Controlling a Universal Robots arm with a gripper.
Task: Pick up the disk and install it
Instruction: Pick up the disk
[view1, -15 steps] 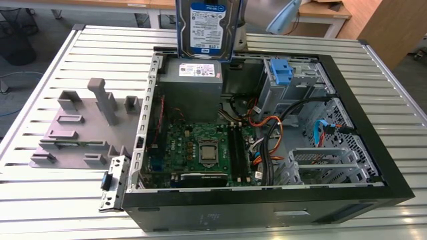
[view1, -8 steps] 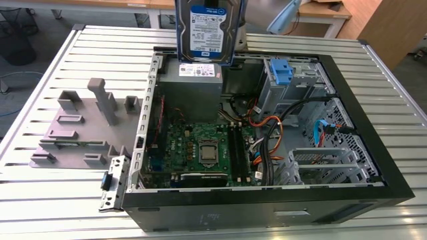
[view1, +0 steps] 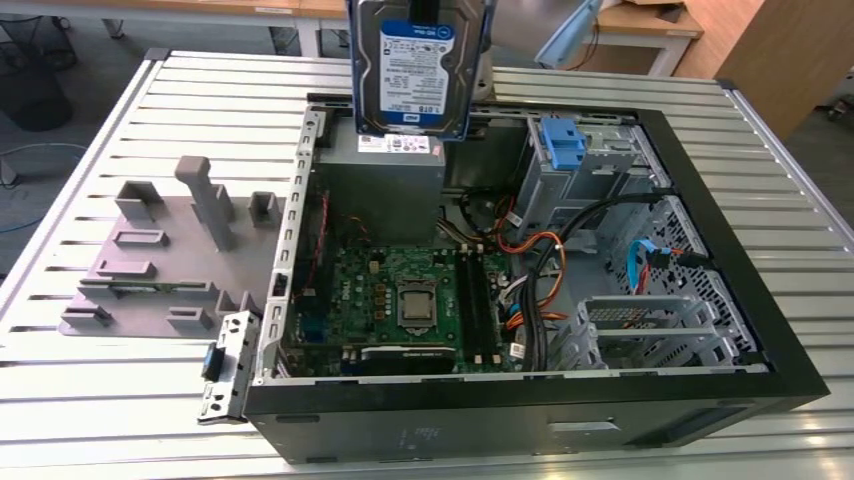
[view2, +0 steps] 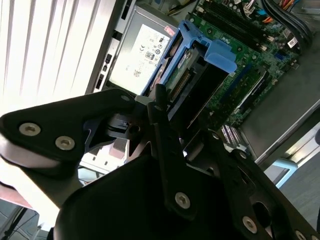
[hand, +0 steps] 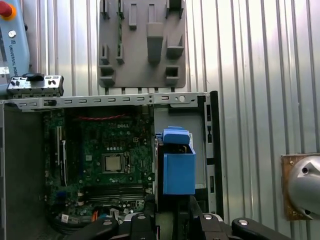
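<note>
The disk (view1: 420, 65), a silver hard drive with a blue-and-white label and blue side rails, hangs upright in the air over the back of the open computer case (view1: 747, 300). It is clear of everything below. In both wrist views the disk (view2: 197, 55) (hand: 177, 167) is seen edge-on. My gripper (hand: 172, 222) is shut on it, with black fingers (view2: 160, 117) on either side. Beneath it lie the grey power-supply box (view1: 387, 165) and the motherboard (view1: 400, 300).
A metal drive cage with an upright blue latch (view1: 567, 145) stands at the case's back, on the exterior view's right. Orange and black cables (view1: 541, 280) cross the case. A grey parts fixture (view1: 174, 250) lies on the slatted table (view1: 80, 150) beside it.
</note>
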